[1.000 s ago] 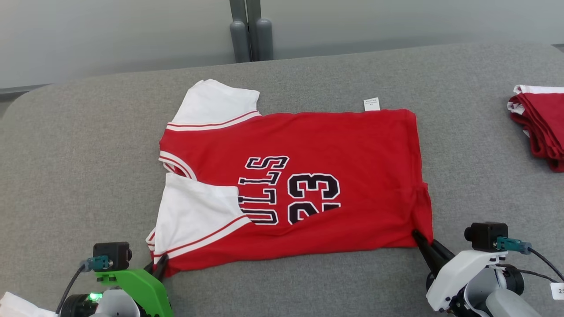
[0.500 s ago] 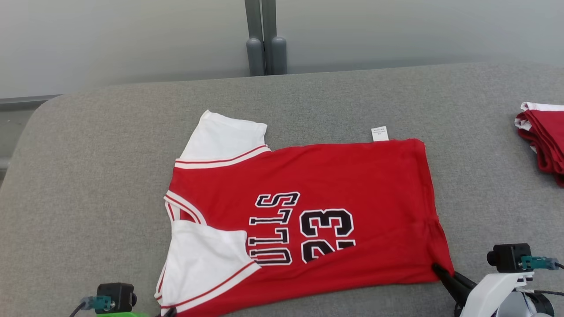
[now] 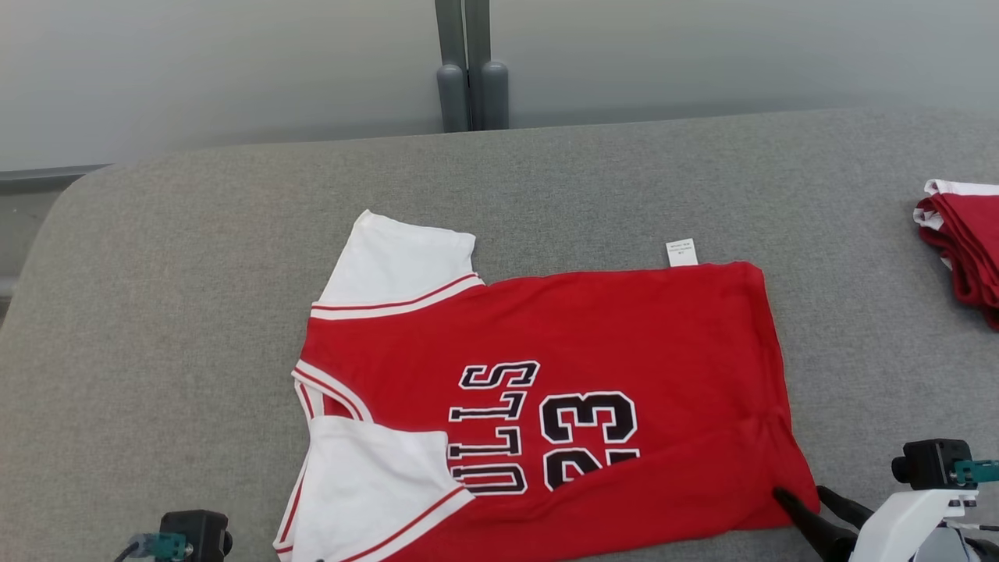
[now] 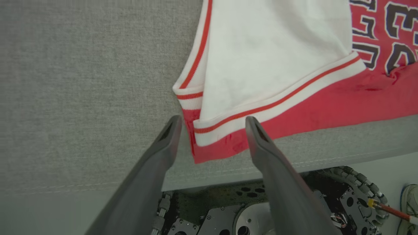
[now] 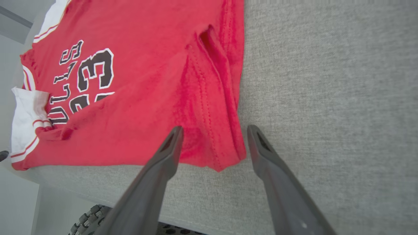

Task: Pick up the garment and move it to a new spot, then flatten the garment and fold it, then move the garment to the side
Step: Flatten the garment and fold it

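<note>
A red jersey (image 3: 593, 343) with white sleeves and "23" printed on it lies spread flat on the grey padded table (image 3: 156, 312). Its near sleeve (image 4: 267, 58) is folded in over the chest. My left gripper (image 4: 213, 120) is open, its fingers straddling the jersey's near shoulder corner by the table's front edge. My right gripper (image 3: 804, 498) is open too; in the right wrist view this right gripper (image 5: 214, 129) has the jersey's near hem corner (image 5: 225, 156) lying between its fingers.
A stack of folded red garments (image 3: 964, 250) sits at the table's right edge. A grey post (image 3: 472, 86) stands behind the table. A white label (image 3: 681, 252) sticks out of the jersey's far edge. The robot's base (image 4: 248, 212) and a shoe (image 4: 409, 202) are below the front edge.
The whole head picture has shifted down, so the camera moved. The jersey has been pulled nearer the table's front edge, and both grippers stay at its near corners, now at the picture's bottom edge.
</note>
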Robot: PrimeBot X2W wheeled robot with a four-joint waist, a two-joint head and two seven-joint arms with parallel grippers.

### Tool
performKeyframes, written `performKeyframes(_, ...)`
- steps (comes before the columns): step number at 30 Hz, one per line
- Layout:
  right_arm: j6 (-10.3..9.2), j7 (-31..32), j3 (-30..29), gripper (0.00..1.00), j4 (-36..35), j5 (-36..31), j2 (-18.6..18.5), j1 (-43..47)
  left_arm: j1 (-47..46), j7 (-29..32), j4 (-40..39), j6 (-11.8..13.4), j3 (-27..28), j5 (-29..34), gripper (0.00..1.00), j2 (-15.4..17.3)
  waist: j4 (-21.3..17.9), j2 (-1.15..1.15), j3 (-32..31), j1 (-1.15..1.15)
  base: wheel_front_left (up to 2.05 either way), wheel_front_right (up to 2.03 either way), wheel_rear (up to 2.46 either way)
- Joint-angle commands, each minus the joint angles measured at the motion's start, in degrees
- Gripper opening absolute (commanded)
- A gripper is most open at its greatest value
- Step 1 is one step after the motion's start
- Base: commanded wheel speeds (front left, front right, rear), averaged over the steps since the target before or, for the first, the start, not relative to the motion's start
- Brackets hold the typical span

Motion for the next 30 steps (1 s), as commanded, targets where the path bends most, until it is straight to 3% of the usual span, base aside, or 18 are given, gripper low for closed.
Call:
performKeyframes(1, 0.03, 0.5, -0.9, 1.00, -0.6, -0.1, 0.0, 0.7, -1.5, -0.5, -0.4, -0.3, 0.4, 0.4, 1.00, 0.6, -0.1, 0.00, -0.1, 0.00, 0.00, 0.00, 0.00)
performKeyframes(9, 0.03, -3.4, -7.7, 1.00, -7.5, -2.0, 0.6, -2.8, -10.3, -3.5, -2.0, -0.6, 1.3, 6.7, 1.00, 3.5, -1.3, 0.00, 1.0, 0.00, 0.00, 0.00, 0.00)
performKeyframes(13, 0.03, -4.9, -9.5, 1.00, -7.2, -4.8, 2.0, -7.8, -18.5, -3.1, -1.4, -2.7, 0.9, 8.3, 1.00, 3.7, -2.3, 0.00, 3.4, 0.00, 0.00, 0.00, 0.00)
performKeyframes(18, 0.03, -6.0, -10.8, 1.00, -1.8, -9.7, 5.8, -17.5, -30.5, 0.2, 3.7, -7.3, -0.1, 8.2, 1.00, 4.6, -4.0, 0.00, 8.5, 0.00, 0.00, 0.00, 0.00)
performKeyframes(22, 0.03, -4.7, -9.8, 1.00, 3.8, -9.8, 8.6, -25.9, -40.1, 3.5, 10.1, -11.1, -1.0, 6.8, 1.00, 4.3, -5.0, 0.00, 13.0, 0.00, 0.00, 0.00, 0.00)
performKeyframes(30, 0.03, -0.6, -6.1, 1.00, 14.7, -8.6, 10.3, -39.7, -57.1, 9.4, 22.3, -14.5, -4.5, 5.3, 1.00, 3.2, -6.1, 0.00, 20.2, 0.00, 0.00, 0.00, 0.00)
